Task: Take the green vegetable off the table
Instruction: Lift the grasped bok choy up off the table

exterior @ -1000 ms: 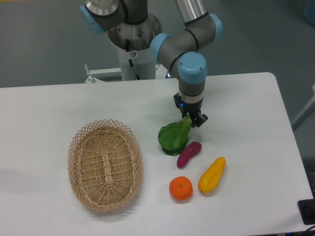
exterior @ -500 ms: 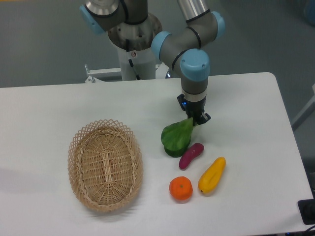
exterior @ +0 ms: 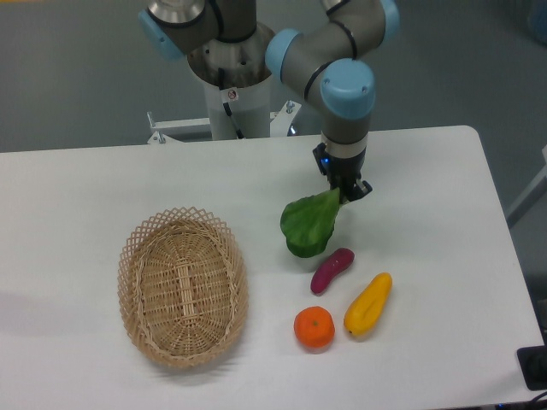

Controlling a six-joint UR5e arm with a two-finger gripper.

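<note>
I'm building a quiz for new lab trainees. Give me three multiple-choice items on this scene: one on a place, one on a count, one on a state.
1. What lies nearest the orange?
A. wicker basket
B. yellow fruit
C. robot base
2. How many loose toy foods lie outside the tool's grip?
A. three
B. one
C. five
3. The tool is:
A. open above the basket
B. shut on the green vegetable
C. out of view

Answers: 1 B, the yellow fruit sits just beside it. 2 A, orange, yellow fruit, purple eggplant. 3 B, it pinches the green vegetable at its top edge.

On the white table (exterior: pixel 102 179) sit one oval woven wicker basket (exterior: pixel 182 285), one dark-green leafy vegetable (exterior: pixel 309 224), one purple eggplant-shaped piece (exterior: pixel 330 268), one round orange fruit (exterior: pixel 314 328) and one yellow elongated fruit (exterior: pixel 368 304)
</note>
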